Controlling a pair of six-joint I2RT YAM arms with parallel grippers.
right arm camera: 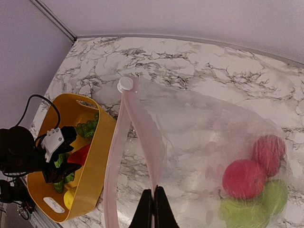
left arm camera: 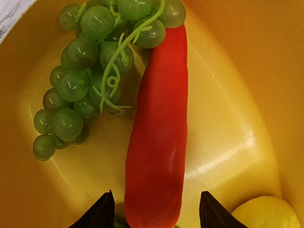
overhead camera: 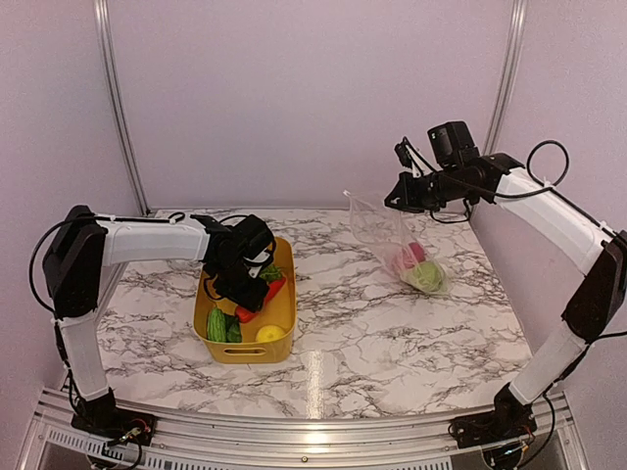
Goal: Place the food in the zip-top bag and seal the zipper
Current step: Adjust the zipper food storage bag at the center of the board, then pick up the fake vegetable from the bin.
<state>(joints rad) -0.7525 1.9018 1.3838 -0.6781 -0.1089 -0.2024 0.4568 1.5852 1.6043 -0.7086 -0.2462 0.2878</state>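
My left gripper is open, low inside the yellow bin, its fingertips either side of the red pepper. A green grape bunch lies left of the pepper and a yellow lemon at the right. My right gripper is shut on the upper edge of the clear zip-top bag and holds its mouth up above the table. The bag's pink zipper strips hang apart, with a white slider at the far end. Two pink-red balls and green food sit in the bag's bottom.
The bin also holds a green cucumber-like piece and the lemon at its near end. Marble table spreads between bin and bag. Lilac walls and metal frame posts stand behind.
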